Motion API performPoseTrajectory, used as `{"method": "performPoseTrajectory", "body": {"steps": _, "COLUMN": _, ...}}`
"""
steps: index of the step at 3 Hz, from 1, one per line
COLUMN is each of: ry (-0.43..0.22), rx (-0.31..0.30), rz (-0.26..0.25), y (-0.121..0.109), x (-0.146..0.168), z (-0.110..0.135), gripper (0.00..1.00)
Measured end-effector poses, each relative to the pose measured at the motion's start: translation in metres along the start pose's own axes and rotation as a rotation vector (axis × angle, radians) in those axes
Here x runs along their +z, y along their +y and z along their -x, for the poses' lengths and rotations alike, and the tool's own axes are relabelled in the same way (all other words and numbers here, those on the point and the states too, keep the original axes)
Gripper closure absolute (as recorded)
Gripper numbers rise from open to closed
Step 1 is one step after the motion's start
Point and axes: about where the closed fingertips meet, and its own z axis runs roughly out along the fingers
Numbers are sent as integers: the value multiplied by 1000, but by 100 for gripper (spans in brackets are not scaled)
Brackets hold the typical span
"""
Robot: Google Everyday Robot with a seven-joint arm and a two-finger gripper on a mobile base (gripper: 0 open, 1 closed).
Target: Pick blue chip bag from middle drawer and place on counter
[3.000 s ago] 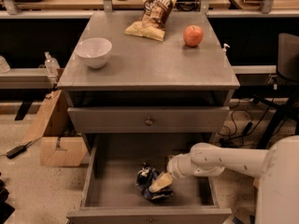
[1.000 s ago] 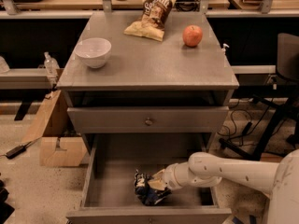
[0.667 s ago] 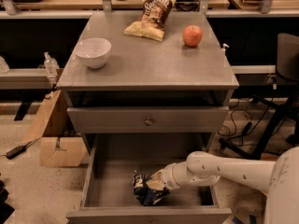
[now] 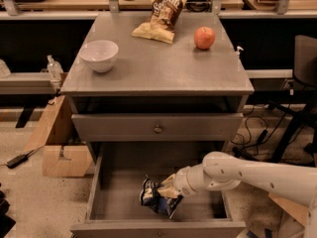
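Grasp | hand (image 4: 171,188) reaches low into middle drawer (image 4: 118,195), closed on right edge of blue chip bag (image 4: 154,199) near drawer front | I judge side pinch suits lifting it to bench (image 4: 158,66).

Nothing legible; pincer (image 4: 171,188) on blue bag (image 4: 153,199)

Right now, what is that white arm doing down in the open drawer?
The robot's arm reaches into the open drawer, and its pincer is against the crumpled blue chip bag near the drawer's front. The bag is not yet on the counter above, where a white bowl, an apple and a tan chip bag sit.
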Motion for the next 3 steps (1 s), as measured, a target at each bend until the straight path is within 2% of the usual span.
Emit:
{"method": "performPoseTrajectory", "body": {"steps": 1, "ry": 22, "rx": -73, "rz": -15, "y": 18, "x": -44, "z": 25, "gripper": 100}}
{"method": "performPoseTrajectory", "body": {"steps": 2, "ry": 4, "rx": -132, "rz": -30, "y": 25, "x": -105, "z": 61, "gripper": 100}}
{"method": "performPoseTrajectory", "body": {"steps": 3, "ry": 16, "rx": -168, "rz": -35, "y": 26, "x": -165, "z": 109, "gripper": 100}}
